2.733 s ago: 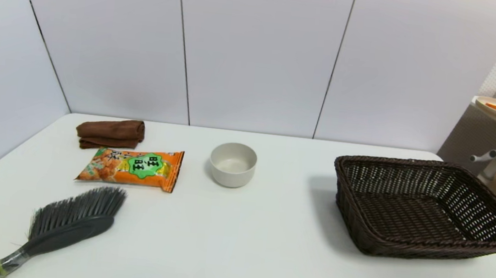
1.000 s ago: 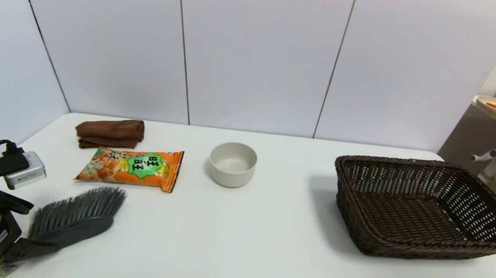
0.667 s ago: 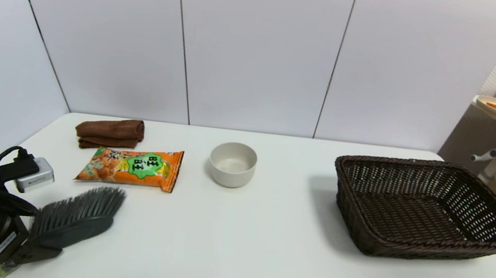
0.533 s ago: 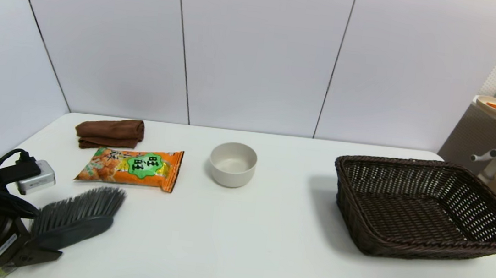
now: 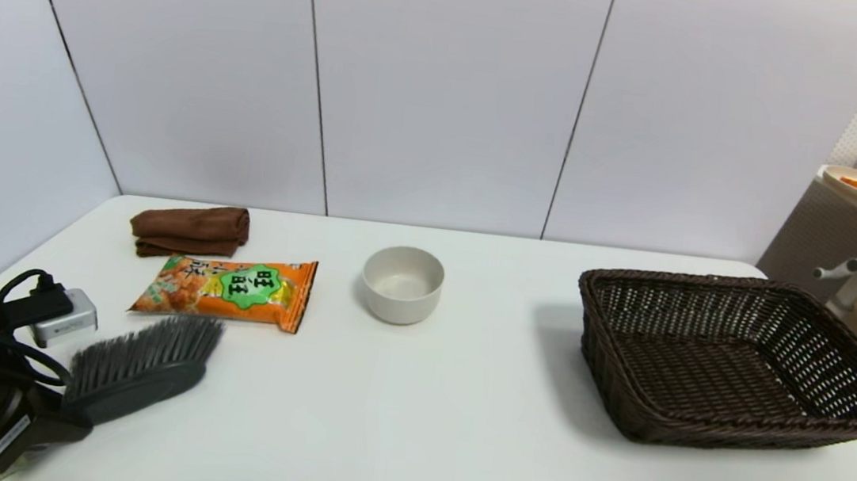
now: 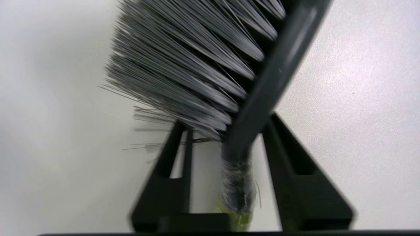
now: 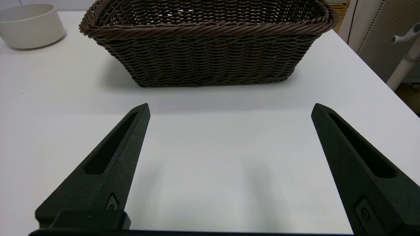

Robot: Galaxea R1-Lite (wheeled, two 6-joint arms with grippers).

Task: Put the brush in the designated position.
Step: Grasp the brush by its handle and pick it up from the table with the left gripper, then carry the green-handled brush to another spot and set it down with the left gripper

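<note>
The brush (image 5: 135, 377) lies at the near left corner of the white table (image 5: 407, 445), just in front of the orange snack bag (image 5: 228, 289), its bristle tips almost at the bag's near edge. The left gripper (image 6: 224, 131) is on it: in the left wrist view the two black fingers (image 6: 170, 157) stand either side of the narrow root of the dark head and the clear neck, closing in around them. One finger sits against the neck side, while the other has stray bristles between it and the neck, so whether the hold is firm cannot be told.

The brush looks light, with a stiff plastic head and handle and soft, springy bristles that give under pressure. The neck or the olive-green handle is the sound place to hold; the long head hangs forward of it and will likely want to droop or twist, so a snug squeeze and a level carry seem wise. The smooth clear neck may slip.

The right gripper (image 7: 229, 111) hovers near the wicker basket (image 7: 210, 42), fingers spread wide and empty, apparently idle. The off-white bowl (image 5: 401, 284) stands beside the bag.
</note>
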